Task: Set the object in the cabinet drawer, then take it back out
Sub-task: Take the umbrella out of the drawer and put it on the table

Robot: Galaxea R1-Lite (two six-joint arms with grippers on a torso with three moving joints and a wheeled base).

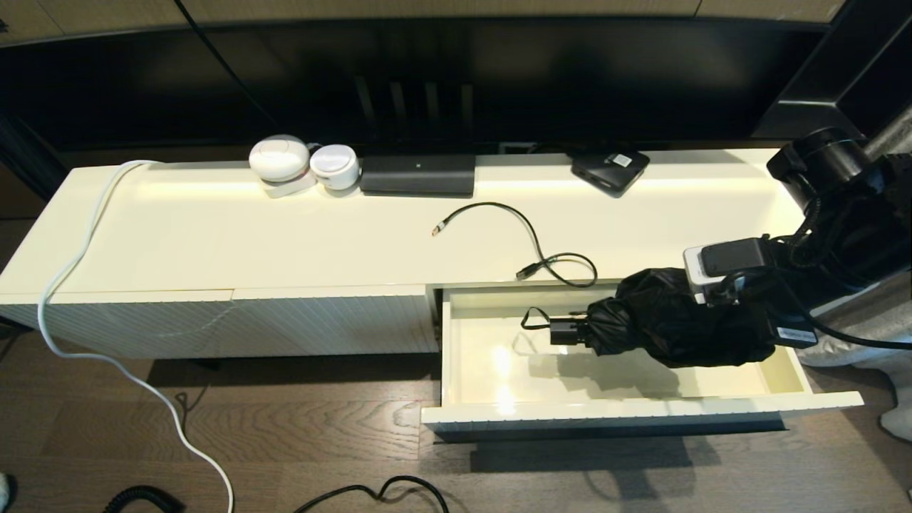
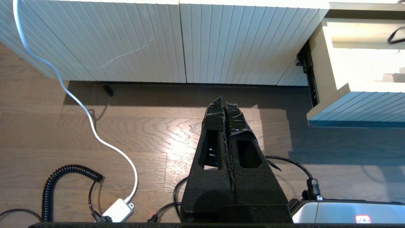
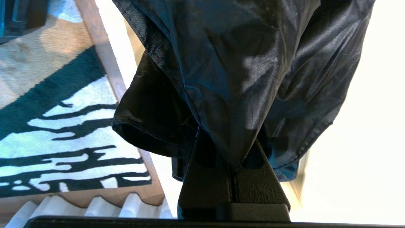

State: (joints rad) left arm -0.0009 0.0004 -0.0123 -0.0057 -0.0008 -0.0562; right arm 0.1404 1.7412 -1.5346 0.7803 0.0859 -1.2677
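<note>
Object: a folded black umbrella (image 1: 662,324) lies lengthwise over the open cabinet drawer (image 1: 784,374), its handle end with a strap loop pointing toward the drawer's left side; whether it rests on the drawer floor I cannot tell.
Drawer: pulled out at the right end of the cream cabinet (image 1: 214,242), smooth cream inside, ribbed front toward the robot.
Right gripper: the right gripper (image 3: 234,164) has its fingers pressed together on the umbrella's black fabric, reaching in from the right.
Left gripper: the left gripper (image 2: 225,107) is parked above the wooden floor (image 2: 142,133), fingers together, gripping nothing.
Cabinet top: a black cable (image 1: 531,242), two white round devices (image 1: 303,164), a black box (image 1: 417,174).
</note>
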